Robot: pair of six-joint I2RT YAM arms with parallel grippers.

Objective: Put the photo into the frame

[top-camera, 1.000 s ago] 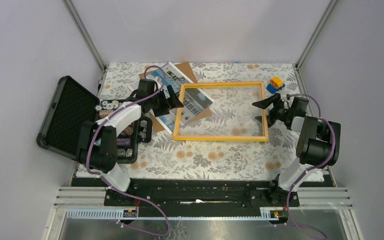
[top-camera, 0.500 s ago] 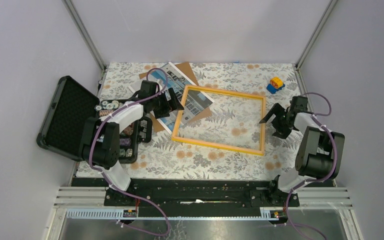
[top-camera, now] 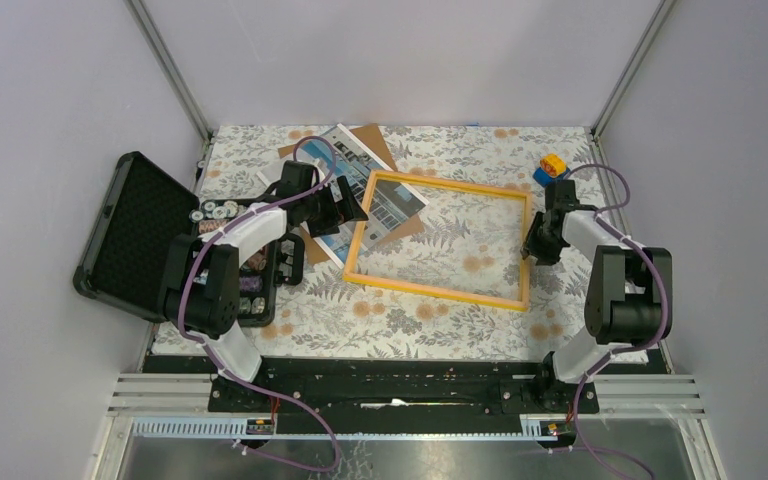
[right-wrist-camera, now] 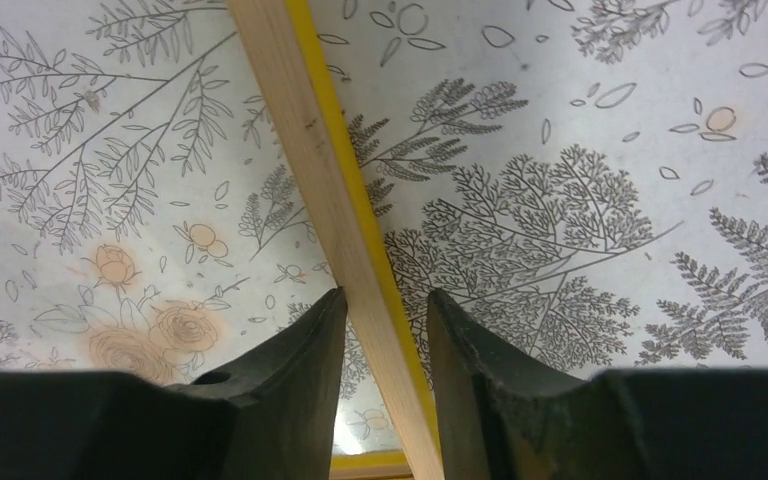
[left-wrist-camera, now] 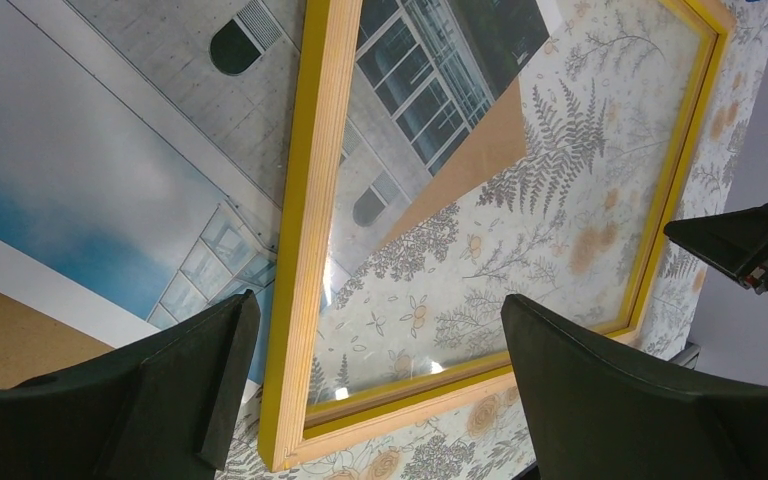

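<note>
the yellow-orange frame [top-camera: 430,287] lies flat and skewed on the floral tablecloth [top-camera: 410,320], its left rail resting across the lower part of the photo [top-camera: 345,148], whose window rows show through the clear pane. the photo lies face up on a brown backing board [top-camera: 370,140] at the far left of the table. the left gripper [left-wrist-camera: 380,310] hangs above that left rail, its fingers spread wide, one over the photo and one over the pane, touching nothing. the right gripper [right-wrist-camera: 385,295] straddles the frame's right rail, its fingers drawn in close on either side; whether they pinch the wood cannot be told. an open black case [top-camera: 125,230] sits at the left edge, a blue-and-yellow toy [top-camera: 552,168] near the far right corner.
</note>
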